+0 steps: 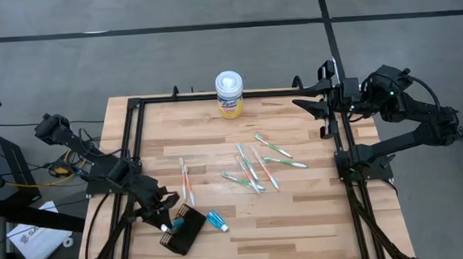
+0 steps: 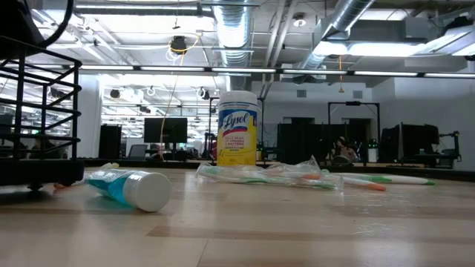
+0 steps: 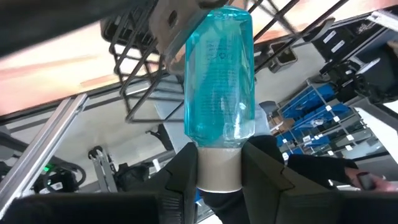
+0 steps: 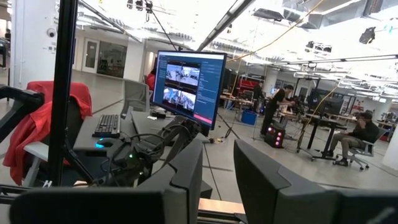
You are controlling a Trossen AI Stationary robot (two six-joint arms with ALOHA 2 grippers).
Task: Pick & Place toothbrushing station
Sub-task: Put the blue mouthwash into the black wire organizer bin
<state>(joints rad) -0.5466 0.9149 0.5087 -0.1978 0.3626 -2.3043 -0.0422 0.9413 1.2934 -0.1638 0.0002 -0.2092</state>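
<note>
Butcher-block table (image 1: 300,221) framed by a black rail along the back and both sides. Near-left corner is crowded: the toothbrushing station (image 1: 183,230), a black slotted box, sits tilted close to the front edge, with a second blue tube (image 1: 217,221) lying on the wood just beside it toward the centre. Open wood runs across the near-right part and along the back-left. Loose toothbrushes (image 1: 253,166) are scattered mid-table, some in clear wrap, with two more orange-and-white ones (image 1: 187,182) between them and the station. Wipes canister (image 1: 230,94) stands upright at the middle of the back edge, well apart from everything else. Left gripper (image 1: 167,220) is low at the station's left end, fingers narrowed around the white cap of a clear blue bottle (image 3: 221,74); the left wrist view shows the cap pinched between both fingers (image 3: 186,171), the bottle pointing away from the wrist. Whether the bottle touches the station cannot be told. Right gripper (image 1: 307,94) waits off the back-right corner over the rail, fingers slightly parted, holding nothing
</note>
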